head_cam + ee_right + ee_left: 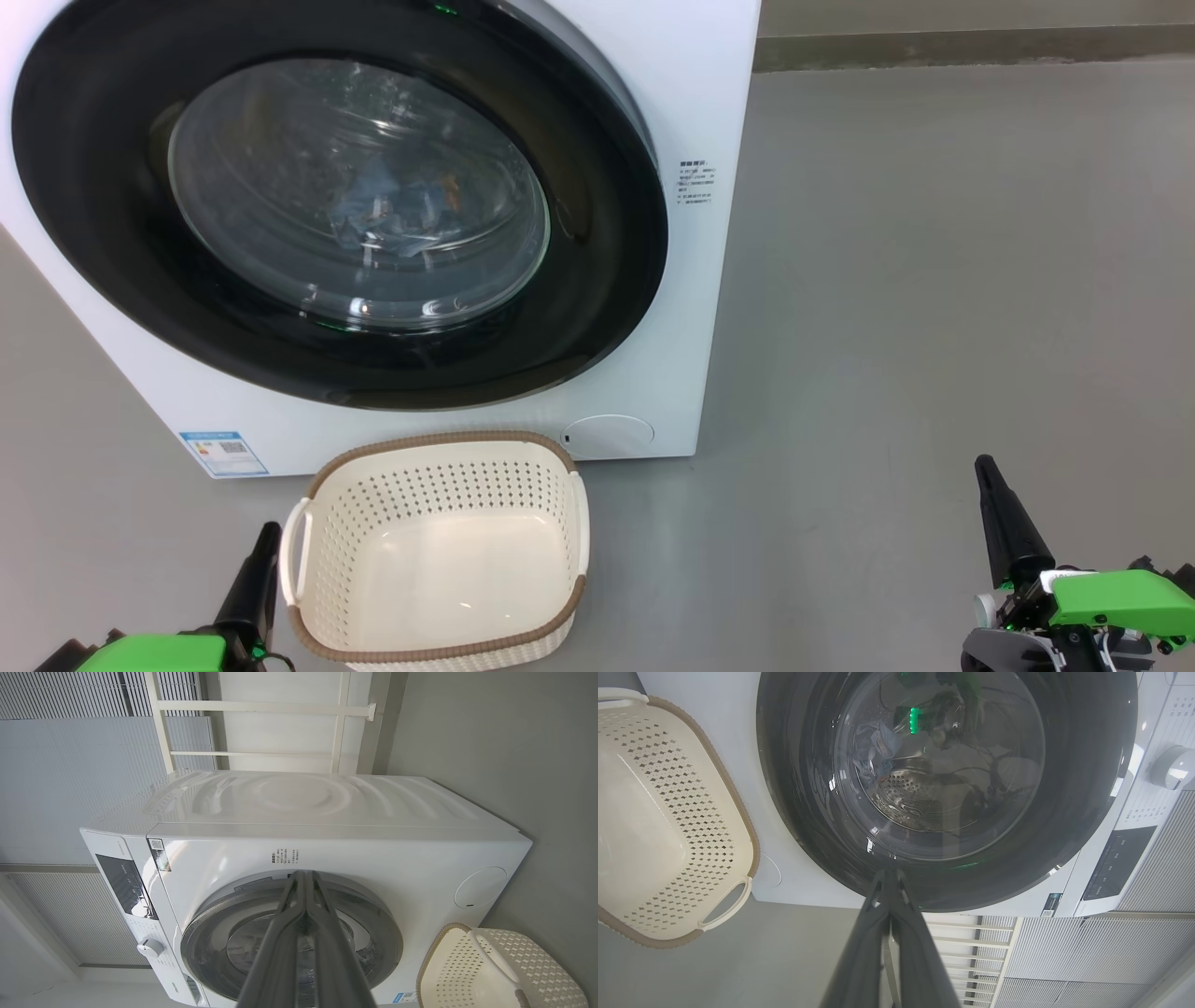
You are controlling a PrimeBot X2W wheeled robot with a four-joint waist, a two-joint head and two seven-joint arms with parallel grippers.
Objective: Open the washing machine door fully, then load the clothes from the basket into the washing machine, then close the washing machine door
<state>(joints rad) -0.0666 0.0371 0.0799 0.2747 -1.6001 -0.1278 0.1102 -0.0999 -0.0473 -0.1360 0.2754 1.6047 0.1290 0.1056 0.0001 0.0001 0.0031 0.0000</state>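
My left claw [269,537] and right claw [988,476] pinched shut, empty; basket [439,439] bare, clothes [401,210] behind glass. The washing machine door [597,280] looks seated, latch unclear: unlatched, it could swing out

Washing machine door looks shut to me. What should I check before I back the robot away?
1. The washing machine door sits flush on the washing machine: ok.
2. Door locked in place: cannot tell.
3. The clothes are inside, seen through the door's window: ok.
4. The basket is empty: ok.
5. The left tool is shut, holding nothing, apart from the basket: ok.
6. The right tool is shut, holding nothing, over the floor: ok.
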